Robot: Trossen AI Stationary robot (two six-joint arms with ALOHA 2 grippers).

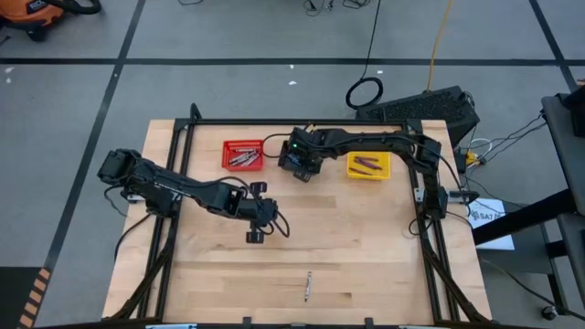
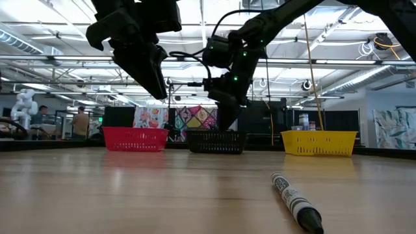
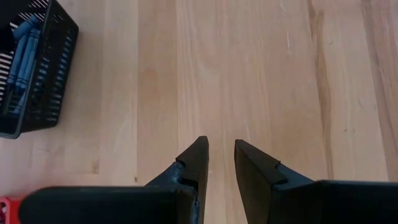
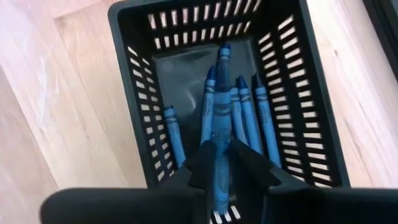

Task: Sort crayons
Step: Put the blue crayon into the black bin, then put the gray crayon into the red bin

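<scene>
Over the black basket at the table's far middle, my right gripper is shut on a blue crayon. Several more blue crayons lie on that basket's floor. Grey crayons fill the red basket and maroon ones the yellow basket. One grey crayon lies flat on the table near its front edge, also seen in the low view. My left gripper hangs open above bare wood left of the table's middle, with nothing between its fingers. My right gripper pinches the blue crayon between its two fingers at the crayon's near half. The fingers slant down from above and lie along the crayon. Its pointed end reaches forward over the crayons lying in the black basket.
The three baskets stand in a row along the table's far side: red, black, yellow. A black frame borders the table. Open wood lies between the baskets and the lone grey crayon.
</scene>
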